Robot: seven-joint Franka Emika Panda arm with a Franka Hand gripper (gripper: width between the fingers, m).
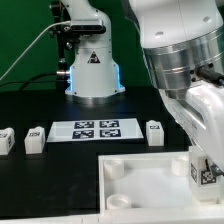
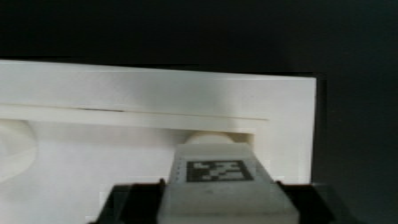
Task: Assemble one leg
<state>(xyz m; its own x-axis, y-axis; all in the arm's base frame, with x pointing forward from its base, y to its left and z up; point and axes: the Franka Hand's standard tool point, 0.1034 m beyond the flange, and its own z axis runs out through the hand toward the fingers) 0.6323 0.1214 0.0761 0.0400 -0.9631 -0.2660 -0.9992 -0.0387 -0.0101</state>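
The gripper (image 2: 217,200) is clenched on the leg (image 2: 217,168), with a black finger (image 2: 135,205) pressing each side and the tag facing the wrist camera. The leg sits over the white panel (image 1: 140,165) at its edge on the exterior view's right; whether they touch cannot be told. Spare legs (image 1: 35,137) lie farther back, flanking the marker board (image 1: 95,128).

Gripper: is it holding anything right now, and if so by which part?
Yes: the gripper holds one leg, pinched by two opposite sides, its tagged face toward the wrist camera, above the white panel.
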